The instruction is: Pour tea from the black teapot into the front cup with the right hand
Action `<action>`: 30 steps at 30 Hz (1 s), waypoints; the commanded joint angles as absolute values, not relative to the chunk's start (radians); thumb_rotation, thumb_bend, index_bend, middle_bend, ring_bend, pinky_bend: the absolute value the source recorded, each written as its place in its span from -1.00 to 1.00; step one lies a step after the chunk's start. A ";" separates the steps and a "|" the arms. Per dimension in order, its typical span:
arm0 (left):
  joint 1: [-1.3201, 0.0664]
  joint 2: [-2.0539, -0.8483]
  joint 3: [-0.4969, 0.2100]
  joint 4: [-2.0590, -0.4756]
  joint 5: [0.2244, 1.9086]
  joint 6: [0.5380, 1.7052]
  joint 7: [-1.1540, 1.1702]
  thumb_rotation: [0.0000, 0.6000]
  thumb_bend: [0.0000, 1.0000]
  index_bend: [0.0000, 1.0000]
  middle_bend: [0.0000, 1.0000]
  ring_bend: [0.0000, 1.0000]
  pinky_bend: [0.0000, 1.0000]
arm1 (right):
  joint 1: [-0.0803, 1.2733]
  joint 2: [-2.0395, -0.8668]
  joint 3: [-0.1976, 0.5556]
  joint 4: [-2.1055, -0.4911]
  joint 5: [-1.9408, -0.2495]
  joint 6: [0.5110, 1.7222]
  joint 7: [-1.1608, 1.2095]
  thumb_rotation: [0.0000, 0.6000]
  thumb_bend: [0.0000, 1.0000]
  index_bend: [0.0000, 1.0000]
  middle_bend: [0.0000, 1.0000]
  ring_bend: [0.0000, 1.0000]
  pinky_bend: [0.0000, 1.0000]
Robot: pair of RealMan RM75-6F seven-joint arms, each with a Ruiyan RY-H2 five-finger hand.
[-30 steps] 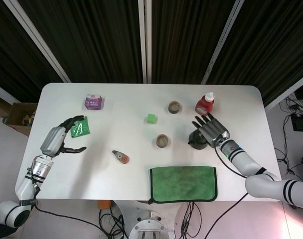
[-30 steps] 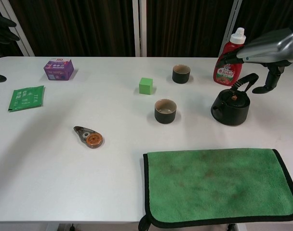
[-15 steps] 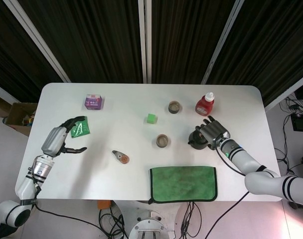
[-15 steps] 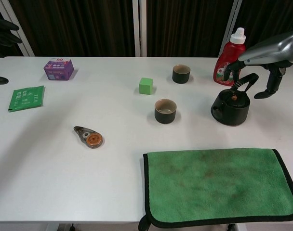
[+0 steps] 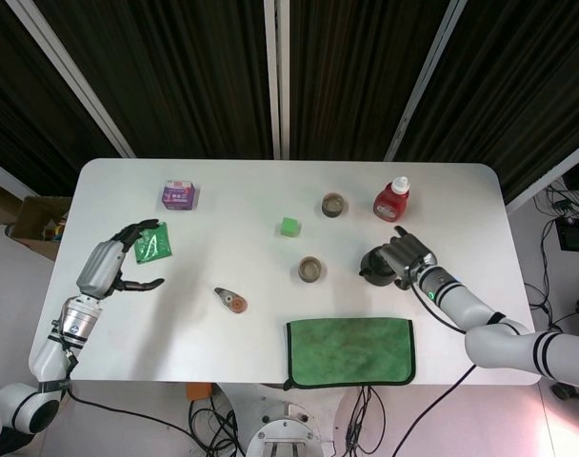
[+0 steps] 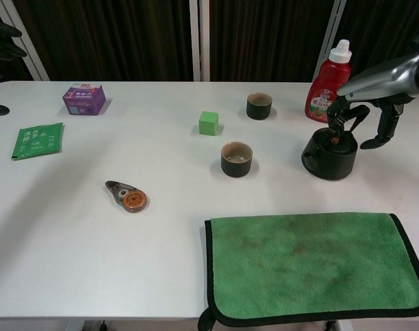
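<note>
At the table's right side, the right hand is curling its fingers down around the handle of the black teapot, now closing on it where a second ago it was hovering spread above. The teapot is standing upright on the table, right of the front cup; whether that cup or the rear cup holds anything cannot be told. The left hand is hovering, fingers apart, holding nothing.
</note>
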State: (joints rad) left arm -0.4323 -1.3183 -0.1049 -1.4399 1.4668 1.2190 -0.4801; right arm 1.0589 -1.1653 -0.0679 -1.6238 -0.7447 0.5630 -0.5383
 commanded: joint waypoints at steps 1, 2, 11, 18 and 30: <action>-0.432 -1.318 -0.105 -1.439 1.467 1.220 -0.481 1.00 -0.77 -0.71 -0.61 -0.66 -0.50 | 1.064 -1.165 -0.074 -1.624 -0.751 0.565 -0.531 1.00 -0.45 -0.21 -0.29 -0.54 -1.00; -0.432 -1.318 -0.105 -1.439 1.467 1.220 -0.482 1.00 -0.77 -0.71 -0.61 -0.65 -0.50 | 1.066 -1.164 -0.077 -1.625 -0.752 0.565 -0.528 1.00 -0.45 -0.20 -0.28 -0.51 -1.00; -0.432 -1.317 -0.105 -1.436 1.466 1.219 -0.486 1.00 -0.77 -0.70 -0.61 -0.66 -0.50 | 1.076 -1.166 -0.094 -1.621 -0.760 0.564 -0.492 1.00 -0.42 -0.14 -0.24 -0.39 -1.00; -0.431 -1.321 -0.105 -1.429 1.465 1.218 -0.489 1.00 -0.77 -0.67 -0.63 -0.65 -0.49 | 1.084 -1.179 -0.103 -1.608 -0.758 0.558 -0.469 1.00 -0.40 -0.10 -0.18 -0.29 -1.00; -0.430 -1.323 -0.104 -1.418 1.464 1.217 -0.497 1.00 -0.77 -0.66 -0.63 -0.65 -0.47 | 1.099 -1.187 -0.112 -1.592 -0.763 0.535 -0.422 1.00 -0.39 0.14 0.04 -0.06 -0.66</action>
